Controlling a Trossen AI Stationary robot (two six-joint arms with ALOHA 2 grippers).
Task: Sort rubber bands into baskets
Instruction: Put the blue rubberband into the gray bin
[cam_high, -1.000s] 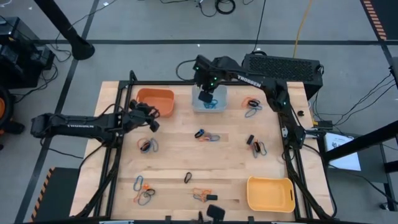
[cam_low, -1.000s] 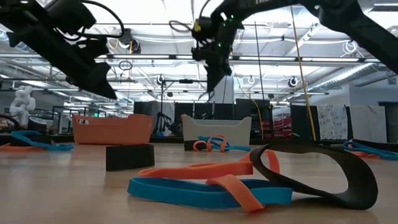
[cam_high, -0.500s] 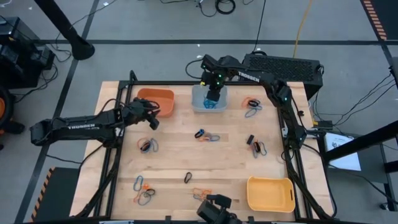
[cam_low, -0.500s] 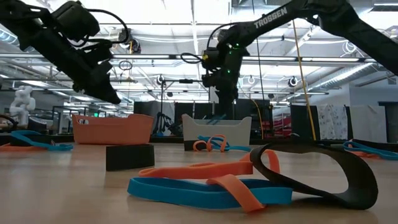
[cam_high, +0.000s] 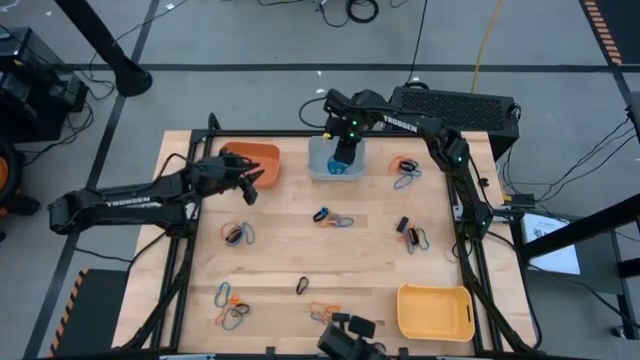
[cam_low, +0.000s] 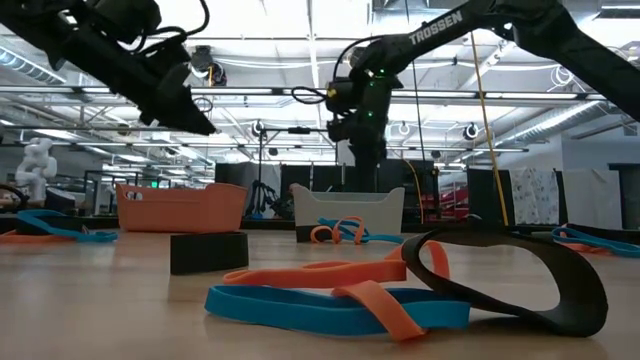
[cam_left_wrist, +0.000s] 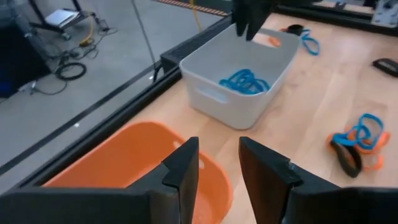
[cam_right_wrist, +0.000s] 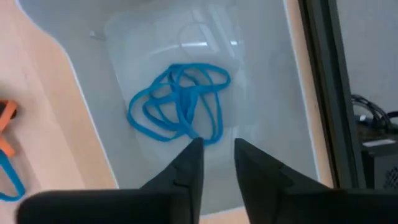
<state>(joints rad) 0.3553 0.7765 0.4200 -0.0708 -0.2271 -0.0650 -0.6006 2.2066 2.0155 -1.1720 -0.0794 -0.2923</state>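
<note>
The right claw (cam_high: 343, 158) hangs over the pale blue-grey basket (cam_high: 322, 170) at the far edge of the desk (cam_high: 370, 260). Its fingers (cam_right_wrist: 186, 168) stand slightly apart, with a narrow gap between them, and nothing is held between them. Right under them a tangle of blue rubber bands (cam_right_wrist: 180, 102) lies on the floor of that basket; the same tangle shows in the left wrist view (cam_left_wrist: 245, 81), with the right claw's dark fingers above the basket's far rim.

The left claw (cam_high: 250, 185) hovers at the near right edge of the orange basket (cam_high: 255, 158), which stands just beside the blue-grey one. Its fingers (cam_left_wrist: 183, 171) are partly open and empty, and the orange basket's rim lies right below them.

The yellow basket (cam_high: 435, 311) sits at the near right corner of the desk, well apart from the other two.

Loose rubber bands lie in small clusters over the desk: a blue and orange bunch (cam_high: 333, 217) near the middle, an orange and black bunch (cam_high: 405, 170) to the right of the blue-grey basket, a dark pair (cam_high: 412, 233) on the right side, a bunch (cam_high: 238, 234) on the left, and more along the near edge (cam_high: 230, 305). In the low view a blue, orange and black heap (cam_low: 400, 285) lies close to the camera.
</note>
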